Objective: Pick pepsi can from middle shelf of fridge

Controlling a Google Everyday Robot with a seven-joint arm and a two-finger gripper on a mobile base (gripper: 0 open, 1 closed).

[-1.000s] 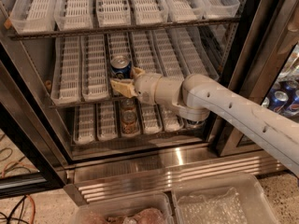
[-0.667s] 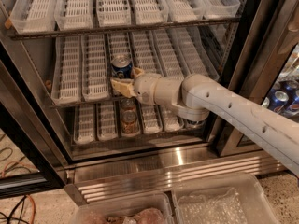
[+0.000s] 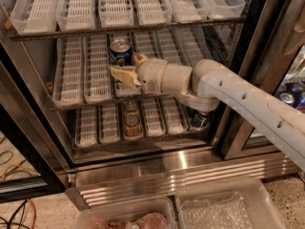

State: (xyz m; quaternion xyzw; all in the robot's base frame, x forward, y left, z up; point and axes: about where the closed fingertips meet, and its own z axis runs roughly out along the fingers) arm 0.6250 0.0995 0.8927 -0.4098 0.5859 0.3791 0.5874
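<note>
The pepsi can (image 3: 120, 50), blue with a silver top, is held up above a centre lane of the middle shelf (image 3: 86, 101) inside the fridge (image 3: 157, 163). My gripper (image 3: 126, 64) reaches in from the right on its white arm. One tan finger (image 3: 122, 75) lies across the can's lower front and the other (image 3: 139, 58) sits at its right side. The fingers hold the can between them, and its lower part is hidden behind them.
Two orange-brown cans (image 3: 132, 121) stand on the lower shelf under the gripper, and a dark can (image 3: 200, 120) is under my arm. Blue cans (image 3: 289, 97) show at the right behind glass. Clear plastic bins (image 3: 221, 209) sit on the floor in front. The top shelf (image 3: 124, 28) is close above.
The gripper and the pepsi can have moved together, both higher in the picture and nearer the top shelf. The lower cans have not moved.
</note>
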